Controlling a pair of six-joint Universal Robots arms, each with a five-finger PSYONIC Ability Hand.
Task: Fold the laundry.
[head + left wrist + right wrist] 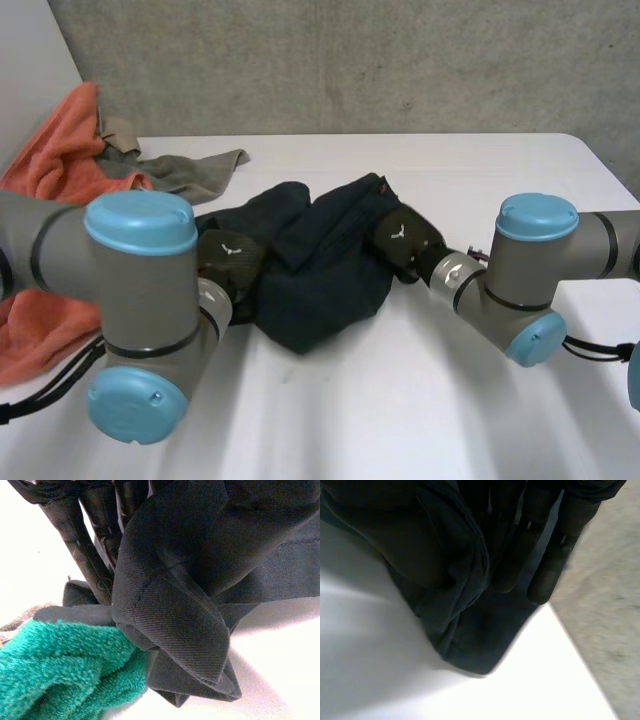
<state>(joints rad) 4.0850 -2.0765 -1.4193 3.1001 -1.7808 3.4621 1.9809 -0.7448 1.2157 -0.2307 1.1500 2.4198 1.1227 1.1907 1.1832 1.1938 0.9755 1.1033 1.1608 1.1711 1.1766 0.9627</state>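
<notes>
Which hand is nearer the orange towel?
Left. The left hand is at the dark garment's edge facing the orange towel; the right hand is at the opposite edge, the garment between it and the towel.

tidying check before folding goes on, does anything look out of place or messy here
The orange towel is heaped at the table's left edge and seems to spill over it. The dark garment mid-table is crumpled, not flat.
</notes>
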